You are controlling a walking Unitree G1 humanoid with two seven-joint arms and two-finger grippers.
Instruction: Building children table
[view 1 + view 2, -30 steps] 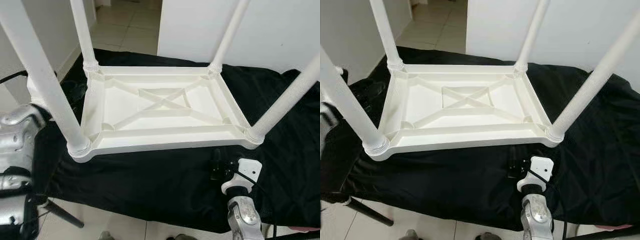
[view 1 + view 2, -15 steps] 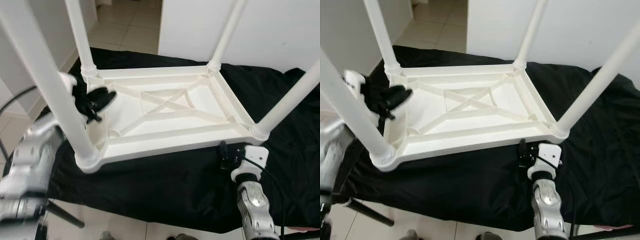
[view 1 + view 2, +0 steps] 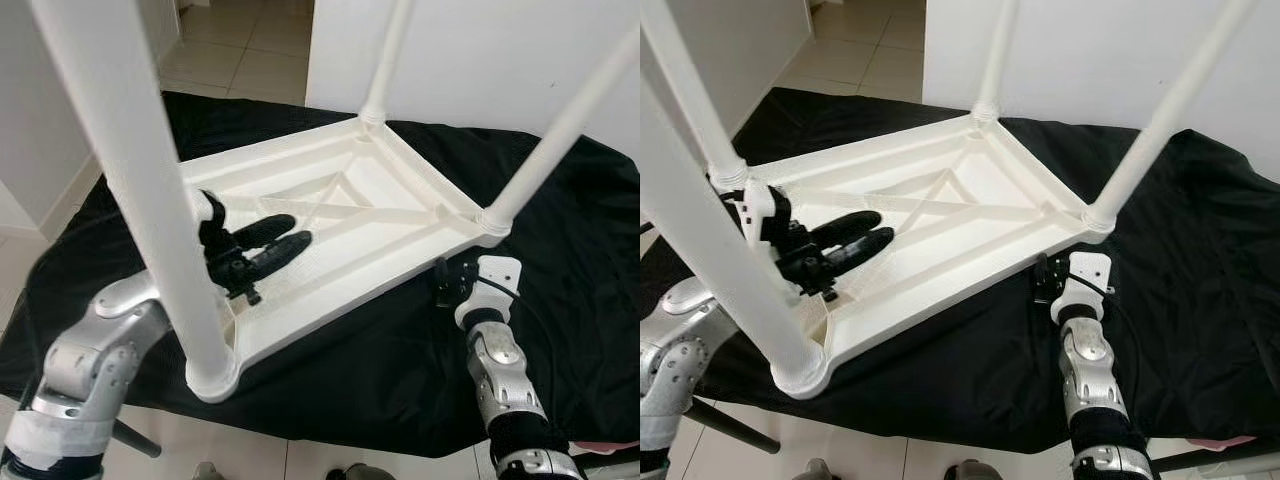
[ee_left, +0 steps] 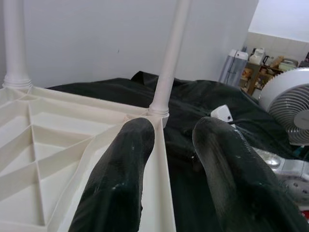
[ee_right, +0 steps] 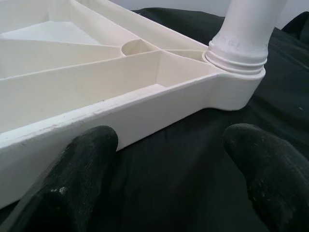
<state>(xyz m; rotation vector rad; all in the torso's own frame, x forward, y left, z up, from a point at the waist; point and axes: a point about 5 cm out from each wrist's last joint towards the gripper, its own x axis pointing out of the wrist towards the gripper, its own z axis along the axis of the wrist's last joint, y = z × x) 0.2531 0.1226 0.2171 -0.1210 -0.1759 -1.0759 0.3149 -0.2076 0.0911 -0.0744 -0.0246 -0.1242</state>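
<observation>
On the black cloth (image 3: pixel 560 230) that covered the tabletop, the white children's table (image 3: pixel 370 215) lay upside down, its ribbed underside facing up and its four legs standing upward. It sat skewed, one corner toward the robot's left, with the nearest leg (image 3: pixel 150 200) rising close to the head camera. The left claw (image 3: pixel 275 240) reached in over the near-left part of the frame, its two black fingers slightly parted and holding nothing, lying above the ribbed underside. The right claw (image 5: pixel 166 166) sat low on the cloth just beside the near-right corner, where another leg (image 3: pixel 1170 105) screwed in; its fingers were spread wide, one close against the table's rim, gripping nothing.
</observation>
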